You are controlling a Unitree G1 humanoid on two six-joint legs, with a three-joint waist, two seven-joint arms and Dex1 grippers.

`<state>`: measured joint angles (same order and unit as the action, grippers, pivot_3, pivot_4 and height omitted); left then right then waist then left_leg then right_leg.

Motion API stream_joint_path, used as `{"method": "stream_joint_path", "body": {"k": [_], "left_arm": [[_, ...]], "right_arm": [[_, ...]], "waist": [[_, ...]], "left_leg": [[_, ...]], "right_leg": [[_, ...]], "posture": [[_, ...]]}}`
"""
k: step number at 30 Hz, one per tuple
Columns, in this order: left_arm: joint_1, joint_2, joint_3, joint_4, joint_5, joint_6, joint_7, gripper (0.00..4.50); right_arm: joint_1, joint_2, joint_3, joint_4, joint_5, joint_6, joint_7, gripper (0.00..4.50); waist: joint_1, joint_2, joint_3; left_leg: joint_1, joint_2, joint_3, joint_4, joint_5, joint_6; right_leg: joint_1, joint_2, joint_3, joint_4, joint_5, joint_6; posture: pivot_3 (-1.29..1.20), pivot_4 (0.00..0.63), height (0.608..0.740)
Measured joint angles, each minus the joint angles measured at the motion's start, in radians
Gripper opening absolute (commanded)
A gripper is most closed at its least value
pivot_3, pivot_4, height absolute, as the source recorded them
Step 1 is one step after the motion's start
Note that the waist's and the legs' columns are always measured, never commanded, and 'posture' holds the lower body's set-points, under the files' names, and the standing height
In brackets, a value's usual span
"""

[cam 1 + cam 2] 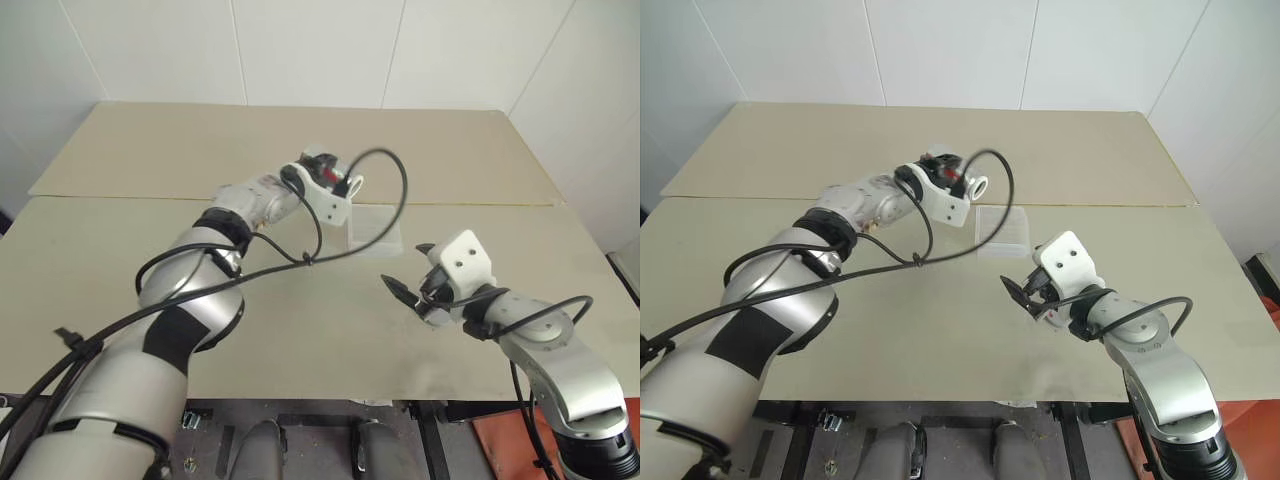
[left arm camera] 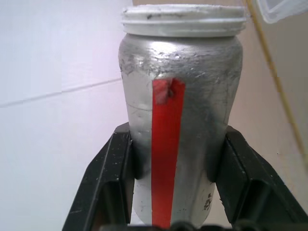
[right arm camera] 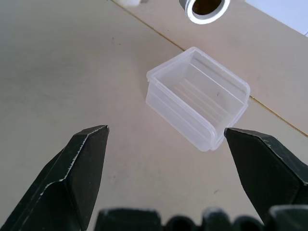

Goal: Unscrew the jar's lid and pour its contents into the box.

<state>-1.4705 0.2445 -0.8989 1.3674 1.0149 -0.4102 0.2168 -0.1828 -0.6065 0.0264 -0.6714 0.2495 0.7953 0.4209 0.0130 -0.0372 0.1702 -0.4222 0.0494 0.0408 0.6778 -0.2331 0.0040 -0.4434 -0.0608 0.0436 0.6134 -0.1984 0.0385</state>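
Over on the left, the left gripper is clamped tight on the jar, both black fingers pressed against its silvery sides with the red stripe facing the wrist camera. The jar is up in the air above the desk, lying close to level, its long axis running toward the right, and its threaded white neck is bare: no lid on it. From the right wrist view you can see straight into the open mouth, a dark round hole ringed in white.

Now the key relation: the box sits on the desk just right of and below that mouth, near the seam where the two desk boards meet, toward the middle of the surface. It is open side up and looks empty. The mouth hangs near the box's left edge, so I judge the pour needs only a short carry rightward over the opening and a tip of the neck downward. The left arm is plainly the one placed for it.

Further right, the right gripper hovers above the desk with its fingers spread wide and nothing between them, aimed at the box from the near side.
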Motion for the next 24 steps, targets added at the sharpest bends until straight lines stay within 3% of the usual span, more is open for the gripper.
{"method": "stream_joint_path", "body": {"k": [5, 16, 20, 24], "left_arm": [[-0.021, -0.043, -0.167, 0.028, 0.189, 0.059, 0.254, 1.96], [-0.021, -0.053, -0.237, 0.047, 0.278, 0.085, 0.323, 1.96], [-0.021, -0.053, -0.175, 0.047, 0.227, 0.081, 0.269, 1.96], [-0.011, -0.046, 0.054, 0.048, 0.016, 0.068, 0.095, 1.96]], "right_arm": [[0.046, 0.018, 0.0, -0.03, -0.009, 0.001, -0.023, 4.47], [0.086, 0.013, -0.006, -0.071, -0.015, 0.022, -0.038, 4.47], [0.079, 0.027, -0.006, -0.071, -0.013, 0.025, -0.048, 4.47], [0.075, 0.028, -0.006, -0.071, -0.014, 0.025, -0.051, 4.47]], "waist": [[-0.001, 0.0, 0.0], [-0.001, 0.0, 0.0], [-0.001, 0.0, 0.0], [-0.002, 0.0, 0.0]], "left_leg": [[0.0, 0.0, 0.0, 0.0, 0.0, 0.0], [0.0, 0.0, 0.0, 0.001, 0.0, -0.001], [0.0, 0.0, 0.0, 0.002, 0.0, -0.001], [0.0, 0.0, 0.0, 0.002, 0.0, -0.001]], "right_leg": [[-0.002, 0.0, 0.001, 0.001, 0.0, 0.0], [-0.002, 0.0, 0.001, 0.004, 0.0, 0.0], [-0.002, 0.0, 0.001, 0.004, 0.0, 0.0], [-0.001, -0.001, 0.001, 0.004, 0.001, 0.0]], "posture": [[0.0, 0.15, 0.74], [0.0, 0.15, 0.74], [0.0, 0.15, 0.74], [0.0, 0.15, 0.74]]}}
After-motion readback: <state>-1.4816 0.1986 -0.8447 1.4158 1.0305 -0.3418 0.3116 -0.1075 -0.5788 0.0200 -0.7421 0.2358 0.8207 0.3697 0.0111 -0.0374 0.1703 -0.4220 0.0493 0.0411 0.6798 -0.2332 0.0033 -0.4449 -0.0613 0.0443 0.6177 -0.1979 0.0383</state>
